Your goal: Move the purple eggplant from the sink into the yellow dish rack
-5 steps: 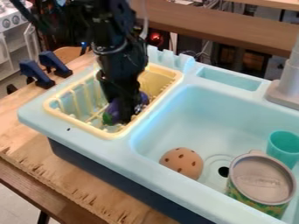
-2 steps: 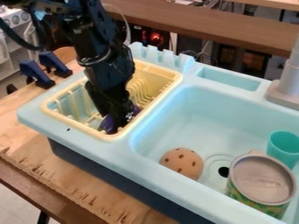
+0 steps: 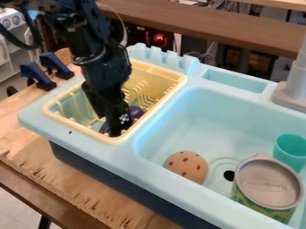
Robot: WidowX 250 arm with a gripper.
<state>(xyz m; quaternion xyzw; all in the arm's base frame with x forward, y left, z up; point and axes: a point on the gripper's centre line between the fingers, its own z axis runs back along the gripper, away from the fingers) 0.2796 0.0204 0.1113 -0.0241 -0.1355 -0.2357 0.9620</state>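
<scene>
From here I see the black arm slant down from the far left, its gripper [image 3: 117, 130] hanging steeply, tips low at the near end of the yellow rack [image 3: 79, 126]. Whether it stands wide or narrow, or grips anything, I can't tell. The purple object [image 3: 137, 112] lies in the rack, right against it. To the right, the blue sink [image 3: 209, 106] holds a spotted brown object [image 3: 186, 167], a lidded can [image 3: 268, 184] and, farther back, a teal cup [image 3: 291, 151].
</scene>
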